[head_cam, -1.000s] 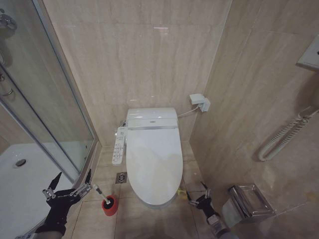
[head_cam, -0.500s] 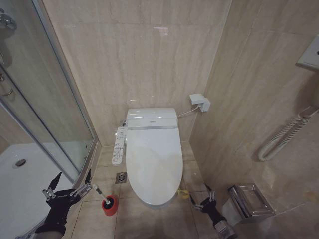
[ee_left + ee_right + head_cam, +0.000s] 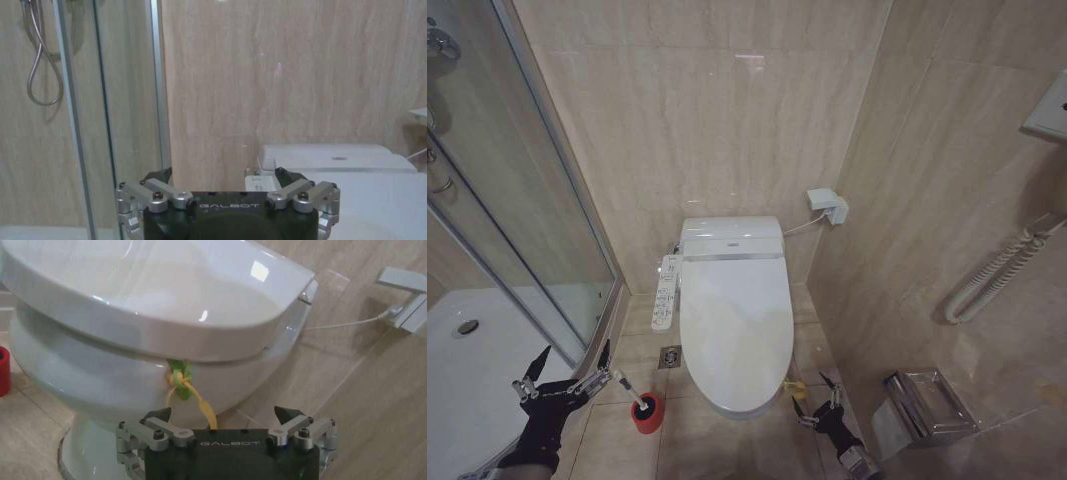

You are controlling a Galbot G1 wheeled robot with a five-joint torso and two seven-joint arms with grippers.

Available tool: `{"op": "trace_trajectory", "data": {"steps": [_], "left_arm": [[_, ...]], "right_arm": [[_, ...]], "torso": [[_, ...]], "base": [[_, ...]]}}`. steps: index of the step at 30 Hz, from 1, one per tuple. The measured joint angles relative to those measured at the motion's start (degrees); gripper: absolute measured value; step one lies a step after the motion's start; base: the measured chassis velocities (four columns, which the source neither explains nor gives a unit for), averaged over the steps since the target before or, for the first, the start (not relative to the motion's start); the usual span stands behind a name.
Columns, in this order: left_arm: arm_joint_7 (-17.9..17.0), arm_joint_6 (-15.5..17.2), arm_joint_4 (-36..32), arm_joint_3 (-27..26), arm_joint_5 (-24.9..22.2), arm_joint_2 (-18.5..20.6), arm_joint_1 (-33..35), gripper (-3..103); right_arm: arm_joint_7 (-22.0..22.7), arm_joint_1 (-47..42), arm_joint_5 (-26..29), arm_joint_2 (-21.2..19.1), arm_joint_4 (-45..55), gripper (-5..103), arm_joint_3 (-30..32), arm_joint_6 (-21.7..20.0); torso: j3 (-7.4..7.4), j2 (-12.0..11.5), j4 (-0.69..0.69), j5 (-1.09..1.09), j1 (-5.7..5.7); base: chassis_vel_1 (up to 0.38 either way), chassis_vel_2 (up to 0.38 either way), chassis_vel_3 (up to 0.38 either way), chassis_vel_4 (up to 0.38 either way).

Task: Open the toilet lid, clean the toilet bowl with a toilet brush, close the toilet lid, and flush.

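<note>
Fingers of the left gripper (image 3: 563, 367) spread apart, just left of the thin white toilet brush (image 3: 631, 392) in its red cup. Right gripper (image 3: 812, 398), also spread, sits just right of the closed glossy white toilet lid (image 3: 732, 320), near its green-yellow band (image 3: 181, 382).

A remote panel (image 3: 664, 291) hangs beside a floor drain (image 3: 670, 357).
</note>
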Motion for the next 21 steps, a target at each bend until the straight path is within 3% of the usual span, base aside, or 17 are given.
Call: {"op": "trace_trajectory", "data": {"steps": [10,11,18,19,21], "left_arm": [[0.00,0.00,0.00,0.00,0.00,0.00,0.00,100],[0.00,0.00,0.00,0.00,0.00,0.00,0.00,100],[0.00,0.00,0.00,0.00,0.00,0.00,0.00,100],[0.00,0.00,0.00,0.00,0.00,0.00,0.00,100],[0.00,0.00,0.00,0.00,0.00,0.00,0.00,100]], "right_arm": [[0.75,2.46,0.00,2.60,-4.14,103,0.06,0.62],[0.76,2.67,0.00,3.06,-4.49,80,-0.01,0.78],[0.89,3.42,-0.15,4.29,-5.52,80,-0.13,1.10],[0.95,3.55,-0.16,4.36,-5.56,65,-0.09,1.12],[1.45,3.73,-0.17,4.37,-5.59,65,0.05,1.23]], "torso": [[0.00,0.00,0.00,-0.01,0.00],[0.00,0.00,0.00,0.00,0.00],[0.00,0.00,0.00,0.00,0.00],[0.00,0.00,0.00,0.00,0.00],[0.00,0.00,0.00,0.00,0.00]], "base": [[0.000,0.000,0.000,0.000],[0.000,0.000,0.000,0.000],[0.000,0.000,0.000,0.000],[0.000,0.000,0.000,0.000],[0.000,0.000,0.000,0.000]]}}
